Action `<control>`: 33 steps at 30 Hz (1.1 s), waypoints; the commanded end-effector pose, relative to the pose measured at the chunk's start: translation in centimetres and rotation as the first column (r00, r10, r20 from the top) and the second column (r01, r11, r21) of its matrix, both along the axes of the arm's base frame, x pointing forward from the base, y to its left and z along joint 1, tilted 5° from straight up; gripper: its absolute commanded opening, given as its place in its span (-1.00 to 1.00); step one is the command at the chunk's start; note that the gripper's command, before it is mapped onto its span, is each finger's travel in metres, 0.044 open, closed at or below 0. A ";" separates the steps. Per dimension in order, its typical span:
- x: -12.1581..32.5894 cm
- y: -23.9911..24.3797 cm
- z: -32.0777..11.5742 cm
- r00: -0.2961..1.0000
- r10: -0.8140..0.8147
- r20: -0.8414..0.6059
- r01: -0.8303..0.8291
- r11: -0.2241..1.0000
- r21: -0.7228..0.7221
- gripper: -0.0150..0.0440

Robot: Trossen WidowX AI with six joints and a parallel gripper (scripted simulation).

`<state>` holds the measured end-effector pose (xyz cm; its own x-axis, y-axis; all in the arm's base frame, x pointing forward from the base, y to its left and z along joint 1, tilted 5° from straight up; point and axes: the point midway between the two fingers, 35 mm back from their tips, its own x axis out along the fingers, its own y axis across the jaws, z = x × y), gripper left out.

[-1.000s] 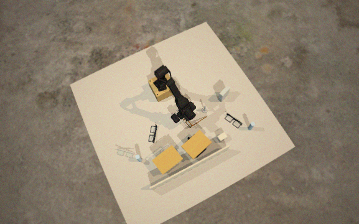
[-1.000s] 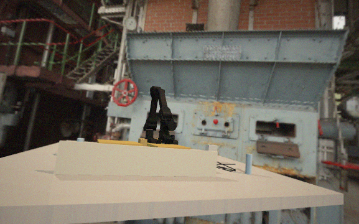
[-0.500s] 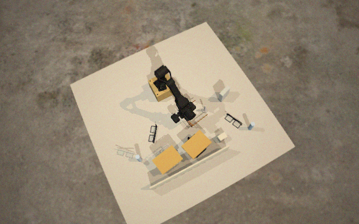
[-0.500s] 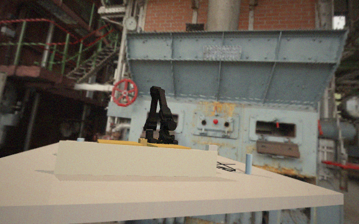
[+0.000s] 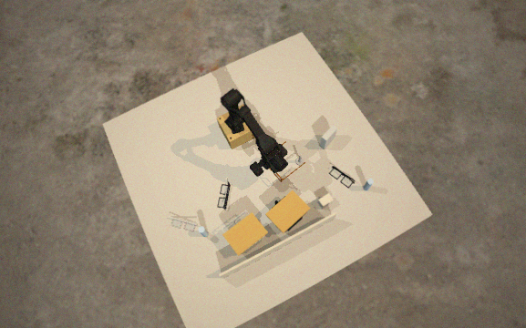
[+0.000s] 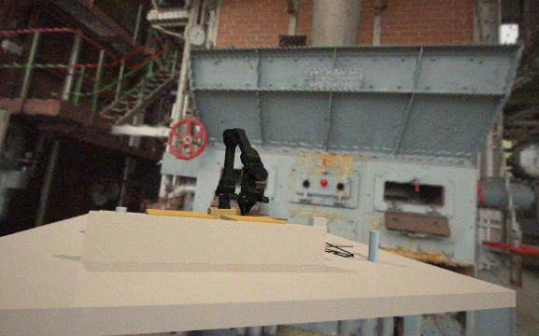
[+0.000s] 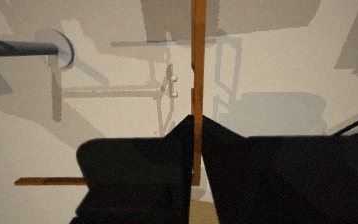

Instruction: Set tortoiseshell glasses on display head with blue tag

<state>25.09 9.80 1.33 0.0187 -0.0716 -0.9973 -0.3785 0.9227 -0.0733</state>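
My black fingers (image 5: 281,169) are closed on the orange-brown tortoiseshell glasses (image 5: 282,179) (image 7: 198,60), toward five o'clock from the yellow base block (image 5: 241,139) (image 6: 213,211) in top view. Pick-up stage, I'd say; next call: lift straight, keep grip, carry to the blue-tag head. Wrist view shows the frame bar between fingertips, one temple out at nine o'clock; exterior hides that behind the cream upright panel (image 5: 278,246) (image 6: 204,240). Tag: can't make out.

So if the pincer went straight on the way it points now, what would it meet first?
The pincer points down, shut on the tortoiseshell glasses; beyond them, probably the tabletop, though how far below is unclear.
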 end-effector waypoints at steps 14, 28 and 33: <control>-1.4 1.0 4.5 0.995 -0.094 0.033 0.095 0.995 -0.014 -0.49; -4.9 3.1 6.1 0.919 -0.367 0.142 0.374 0.927 -0.022 -0.49; -6.1 3.6 6.6 0.870 -0.457 0.185 0.466 0.885 -0.003 -0.49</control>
<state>19.78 13.24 7.60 0.1232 -0.1510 -0.9808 0.0435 0.9882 -0.1467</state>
